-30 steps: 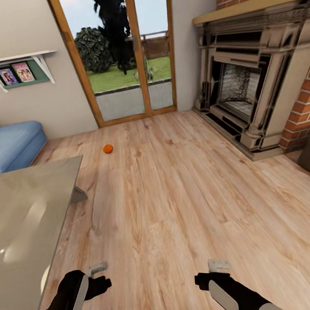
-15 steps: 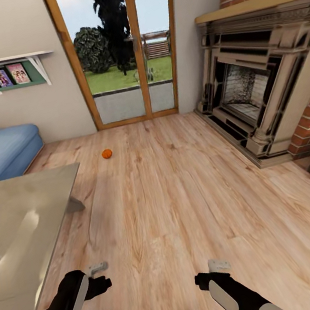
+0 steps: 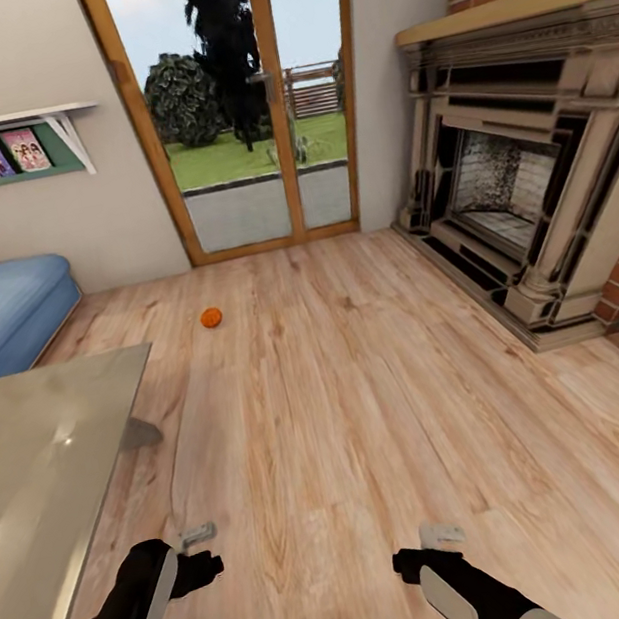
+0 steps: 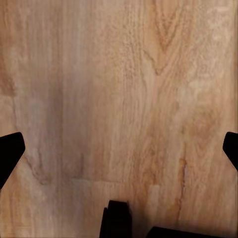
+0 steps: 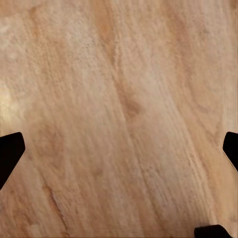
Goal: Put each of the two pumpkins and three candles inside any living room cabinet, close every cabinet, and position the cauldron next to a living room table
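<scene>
Driving toward the pumpkin (image 3: 212,318) is the step in hand, I judge: it sits on the floor (image 3: 370,421) at 11 o'clock, well apart from both arms, beyond the table (image 3: 40,448). Best to roll straight on, clear of the table's corner, and stop with it between the grippers. Left gripper (image 3: 198,535) and right gripper (image 3: 441,534) hang empty, fingers apart. Since 1 second ago the view has shifted: the pumpkin sits lower, the table further left.
</scene>
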